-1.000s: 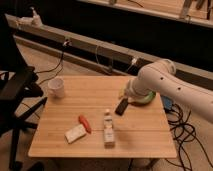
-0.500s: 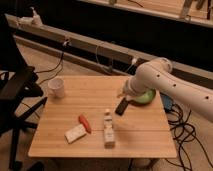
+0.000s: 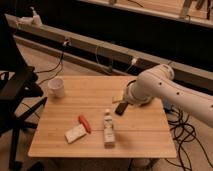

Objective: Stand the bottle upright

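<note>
I am holding my pincer [image 3: 120, 108] low over the counter [image 3: 60, 145]; I cannot tell whether it is open or closed. The bottle [image 3: 108, 132] is lying just nearward of it, long axis running near-to-far, cap end pointing toward my pincer.

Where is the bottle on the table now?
In the camera view, the bottle is near the table's front edge, beside the red item; the claw is just beyond its cap.

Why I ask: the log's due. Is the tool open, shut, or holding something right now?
Tool: cannot be told; it hangs over the table, just beyond the bottle, apart from it.
</note>
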### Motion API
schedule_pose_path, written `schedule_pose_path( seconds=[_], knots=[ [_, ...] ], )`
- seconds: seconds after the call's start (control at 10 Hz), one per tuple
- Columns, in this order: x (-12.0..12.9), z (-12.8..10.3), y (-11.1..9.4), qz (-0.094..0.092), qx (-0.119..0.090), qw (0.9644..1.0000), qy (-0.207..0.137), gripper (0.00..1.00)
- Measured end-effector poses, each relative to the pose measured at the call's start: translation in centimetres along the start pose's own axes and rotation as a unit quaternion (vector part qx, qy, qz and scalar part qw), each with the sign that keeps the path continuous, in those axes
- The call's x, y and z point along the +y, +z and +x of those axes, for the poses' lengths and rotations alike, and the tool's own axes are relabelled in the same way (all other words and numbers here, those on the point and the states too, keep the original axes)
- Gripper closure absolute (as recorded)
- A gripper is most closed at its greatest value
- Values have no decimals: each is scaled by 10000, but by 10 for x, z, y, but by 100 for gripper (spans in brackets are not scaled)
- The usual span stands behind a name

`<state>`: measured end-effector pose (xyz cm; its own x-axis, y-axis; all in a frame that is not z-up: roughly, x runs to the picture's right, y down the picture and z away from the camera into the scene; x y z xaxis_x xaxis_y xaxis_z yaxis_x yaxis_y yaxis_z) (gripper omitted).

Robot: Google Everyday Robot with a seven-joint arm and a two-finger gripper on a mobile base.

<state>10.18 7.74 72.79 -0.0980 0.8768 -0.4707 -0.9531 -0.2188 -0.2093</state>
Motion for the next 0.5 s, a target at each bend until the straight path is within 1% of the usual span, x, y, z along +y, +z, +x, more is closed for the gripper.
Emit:
schedule_pose_path(
  seconds=[0.1,0.2,0.3,0.4,0.5],
  knots=[
    [1,-5,16,4,143,9999,-57,20],
    [7,-10,37,-24,338,9993,-130,20],
    [11,-13,46,-101,408,9990,-135,20],
    [14,-16,53,-216,490,9985,-107,20],
    [19,-20,57,-398,552,9977,-56,20]
  ],
)
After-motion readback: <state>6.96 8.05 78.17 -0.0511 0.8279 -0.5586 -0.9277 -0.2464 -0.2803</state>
